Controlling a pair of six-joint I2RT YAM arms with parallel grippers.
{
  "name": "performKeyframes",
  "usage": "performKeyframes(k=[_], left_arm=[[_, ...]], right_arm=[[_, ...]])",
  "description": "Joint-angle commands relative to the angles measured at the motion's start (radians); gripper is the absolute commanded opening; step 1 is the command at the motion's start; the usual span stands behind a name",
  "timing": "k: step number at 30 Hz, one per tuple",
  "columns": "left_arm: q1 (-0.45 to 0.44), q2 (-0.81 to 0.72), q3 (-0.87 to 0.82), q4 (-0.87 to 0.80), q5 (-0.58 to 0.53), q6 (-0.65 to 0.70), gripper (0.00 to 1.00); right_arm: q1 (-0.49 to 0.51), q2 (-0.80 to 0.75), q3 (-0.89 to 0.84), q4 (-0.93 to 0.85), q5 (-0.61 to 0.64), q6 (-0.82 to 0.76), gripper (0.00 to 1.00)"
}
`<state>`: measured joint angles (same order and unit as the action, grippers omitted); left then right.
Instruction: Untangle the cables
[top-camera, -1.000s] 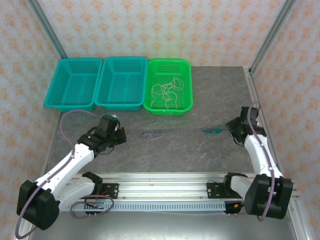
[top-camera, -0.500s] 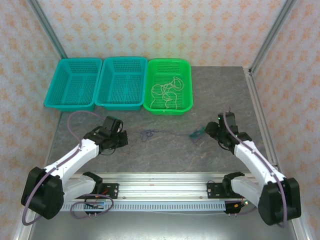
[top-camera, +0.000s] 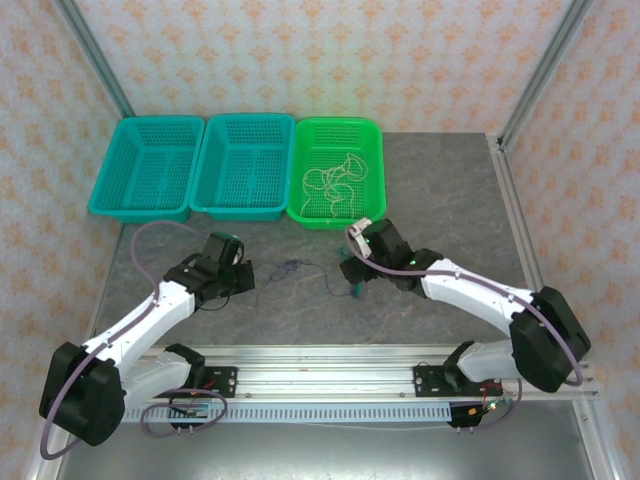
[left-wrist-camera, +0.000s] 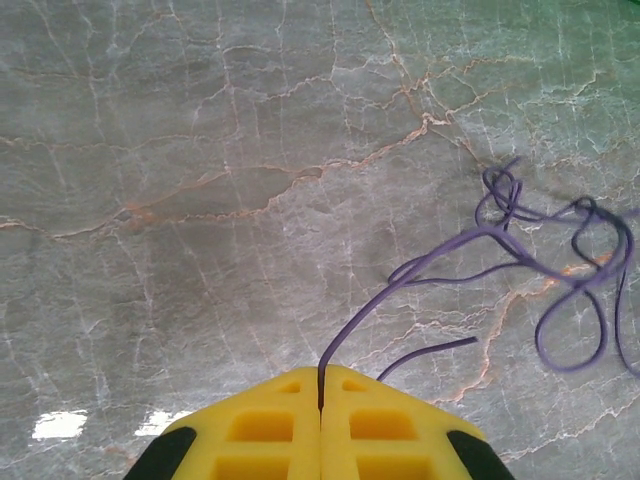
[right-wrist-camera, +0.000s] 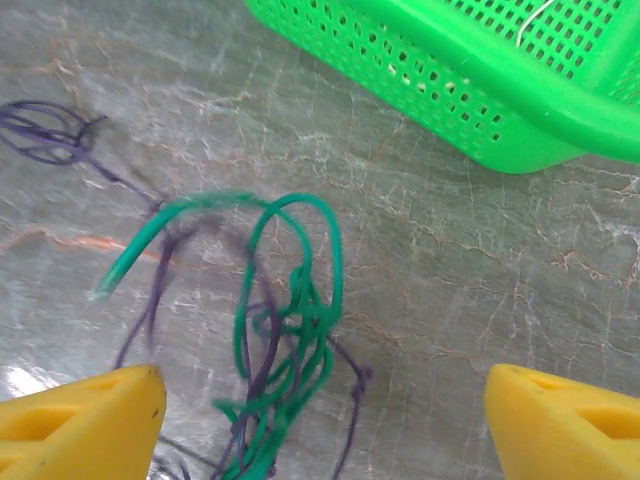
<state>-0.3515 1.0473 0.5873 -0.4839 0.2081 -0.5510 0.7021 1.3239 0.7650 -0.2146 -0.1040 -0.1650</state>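
Risk I am weighing: pulling now may be tightening the knot where the purple cable (left-wrist-camera: 480, 233) is winding through the green cable (right-wrist-camera: 337, 260), on the worktop (left-wrist-camera: 200, 150) beside the green basket (right-wrist-camera: 450, 90). Left arm is crouching low, left end effector (left-wrist-camera: 320, 400) clamped on the purple cable. Right arm is reaching across centre, right end effector (right-wrist-camera: 320, 385) spread apart over the knot.

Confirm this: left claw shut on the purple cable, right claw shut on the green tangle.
Wrong on the right claw: it is open over the green tangle, per the right wrist view. The left claw is shut on the purple cable.
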Motion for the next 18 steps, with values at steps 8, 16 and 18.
performKeyframes(k=[8,16,18], left_arm=[[-0.001,-0.032,-0.011,-0.047,-0.062,0.011,0.00],[-0.001,-0.018,0.035,-0.048,-0.010,0.086,0.00],[-0.001,-0.019,0.037,-0.050,-0.012,0.083,0.00]], right_arm=[[-0.154,-0.294,-0.174,-0.031,-0.005,0.337,0.58],[0.085,-0.310,-0.192,0.190,-0.070,-0.025,0.69],[0.133,-0.190,-0.122,0.219,-0.073,-0.067,0.70]])
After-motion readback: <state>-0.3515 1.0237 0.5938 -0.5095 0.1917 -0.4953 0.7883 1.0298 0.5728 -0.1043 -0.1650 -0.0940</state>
